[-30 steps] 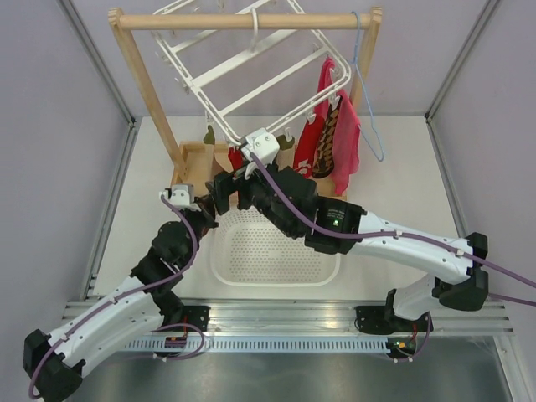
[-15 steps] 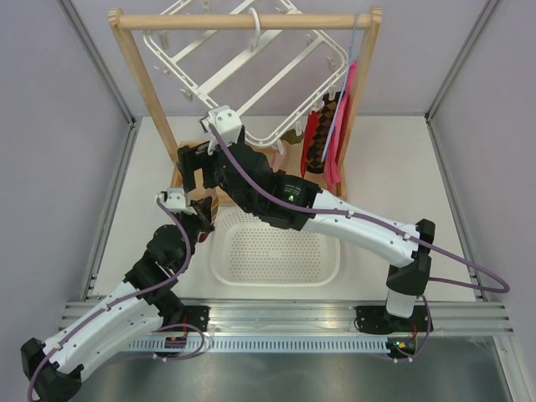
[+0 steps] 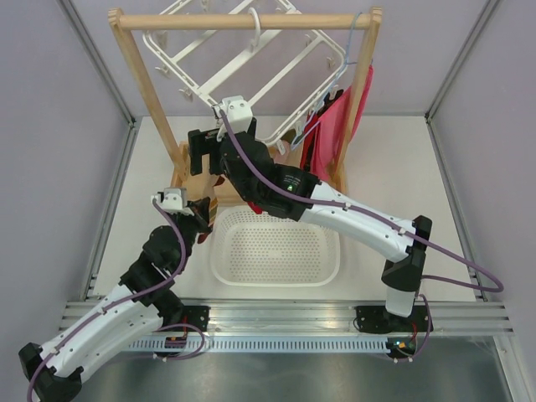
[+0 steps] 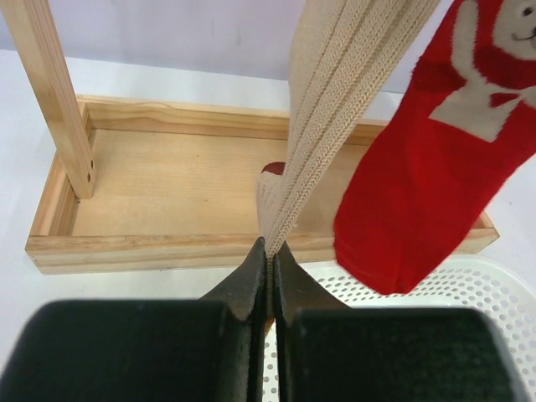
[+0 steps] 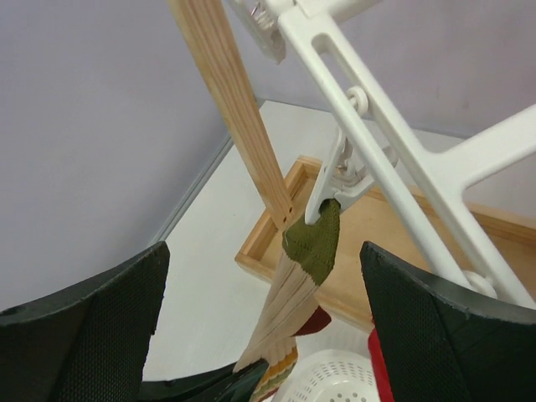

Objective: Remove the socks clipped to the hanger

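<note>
The white hanger (image 3: pixel 251 67) hangs tilted from the wooden rack. One of its clips (image 5: pixel 335 180) holds the olive toe of a cream ribbed sock (image 5: pixel 293 293), which is stretched taut downward. My left gripper (image 4: pixel 270 251) is shut on that sock's lower end (image 4: pixel 335 109), just above the basket rim. A red sock with a white bear (image 4: pixel 435 142) hangs beside it. My right gripper (image 5: pixel 264 251) stands wide open, its fingers on either side of the clipped sock and not touching it. More socks (image 3: pixel 316 146) hang at the hanger's right corner.
A white perforated basket (image 3: pixel 219 268) sits below the hanger. The wooden rack's left post (image 5: pixel 234 109) stands close to the clip, rising from a wooden tray base (image 4: pixel 167 167). A pink-red cloth (image 3: pixel 347 113) and a light-blue wire hanger (image 3: pixel 356 38) hang at the right post.
My right arm swung left from the hanger's lower corner to the clip by the left post. The hanger and the socks on its right side swayed. My left gripper stayed shut on the sock.
</note>
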### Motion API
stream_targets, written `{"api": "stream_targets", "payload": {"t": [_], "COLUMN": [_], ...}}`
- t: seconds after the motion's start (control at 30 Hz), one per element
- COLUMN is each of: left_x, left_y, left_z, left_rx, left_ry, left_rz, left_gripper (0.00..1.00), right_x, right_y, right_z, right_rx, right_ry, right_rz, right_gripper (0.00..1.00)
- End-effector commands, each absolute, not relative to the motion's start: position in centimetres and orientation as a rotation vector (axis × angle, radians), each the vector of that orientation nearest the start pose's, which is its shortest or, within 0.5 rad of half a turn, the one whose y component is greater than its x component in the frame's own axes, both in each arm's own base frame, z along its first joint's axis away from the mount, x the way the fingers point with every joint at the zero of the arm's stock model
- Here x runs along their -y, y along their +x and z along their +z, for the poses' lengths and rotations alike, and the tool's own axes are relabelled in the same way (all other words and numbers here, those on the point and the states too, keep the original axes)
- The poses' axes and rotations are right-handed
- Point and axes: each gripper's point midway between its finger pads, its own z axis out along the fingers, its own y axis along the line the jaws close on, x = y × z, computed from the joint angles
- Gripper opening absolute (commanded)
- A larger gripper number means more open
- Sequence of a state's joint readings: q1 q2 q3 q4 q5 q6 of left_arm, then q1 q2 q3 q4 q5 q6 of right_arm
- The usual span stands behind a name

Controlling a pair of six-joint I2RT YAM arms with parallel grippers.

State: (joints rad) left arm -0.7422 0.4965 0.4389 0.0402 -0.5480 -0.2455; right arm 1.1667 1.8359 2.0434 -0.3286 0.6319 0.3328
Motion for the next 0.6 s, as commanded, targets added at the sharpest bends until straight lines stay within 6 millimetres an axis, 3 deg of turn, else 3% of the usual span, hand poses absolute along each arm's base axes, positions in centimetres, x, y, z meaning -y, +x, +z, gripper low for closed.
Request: {"api": "stream_targets", "payload": {"t": [0.0, 0.33, 0.4, 0.57], "left_x": [11.9, 12.2, 12.3, 12.6], "left_y": [24.6, 24.3, 24.3, 24.3], "left_z": [26.1, 26.6, 26.7, 26.4], "left_rx": [-1.559, -1.552, -1.552, -1.560], "left_ry": [-0.065, -0.060, -0.059, -0.050], "left_rz": [-0.393, -0.428, -0.432, -0.441], "left_gripper": [0.02, 0.02, 0.02, 0.02], "right_x": [-44.5, -44.4, -43.9, -42.3], "right_y": [31.1, 32.6, 32.8, 33.1], "right_z": [42.2, 41.9, 41.3, 42.2], "right_rx": [-1.670, -1.636, -1.634, -1.580], "right_ry": [-0.144, -0.054, -0.031, 0.059], "right_rz": [0.565, 0.522, 0.502, 0.471], "right_gripper": [0.98, 0.98, 0.98, 0.98]}}
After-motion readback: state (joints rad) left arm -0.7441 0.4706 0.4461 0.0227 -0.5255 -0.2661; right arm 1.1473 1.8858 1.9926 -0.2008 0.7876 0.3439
